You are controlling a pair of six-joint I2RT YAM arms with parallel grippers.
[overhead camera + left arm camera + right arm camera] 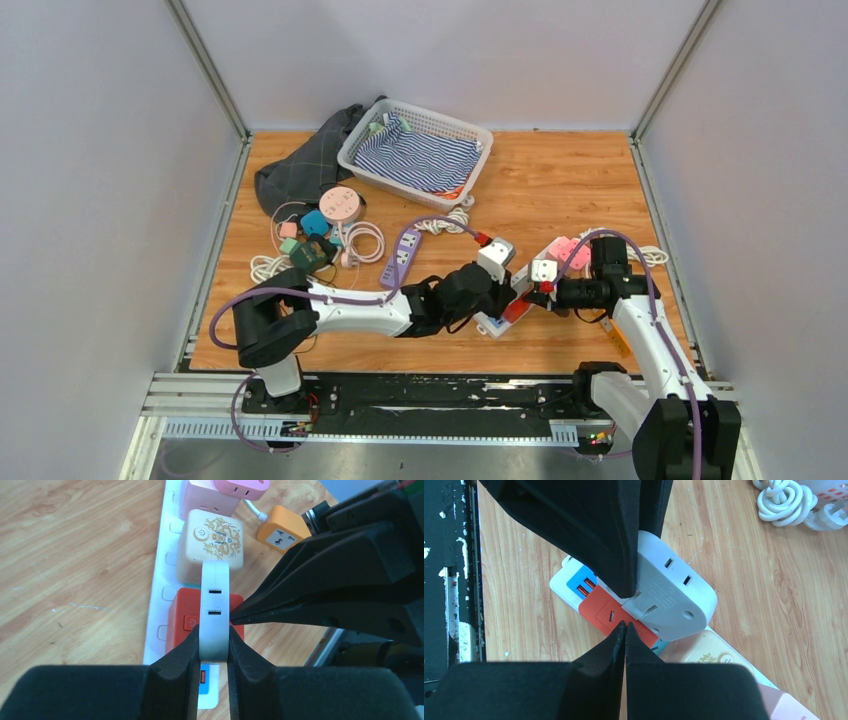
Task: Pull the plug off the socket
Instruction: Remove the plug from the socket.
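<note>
Plug (215, 600), a slim white adapter, sits at the centre of your left wrist view. It is pinched flat between the pads of your left gripper (214, 635), which is closed down to the plug's thickness. Your right gripper (625, 630) has its fingers pressed together on nothing, with the tips at the orange-red cube (596, 611) on the white power strip (156, 580).

The plug looks tilted and raised off the strip, so the pull seems mostly done. Whether its prongs are clear, you cannot tell.

Readable marks are only power symbols, on the orange-red cube and on the cream cube (212, 540) with its gold dragon pattern. Moulded lettering on the plug is too small to read.
</note>
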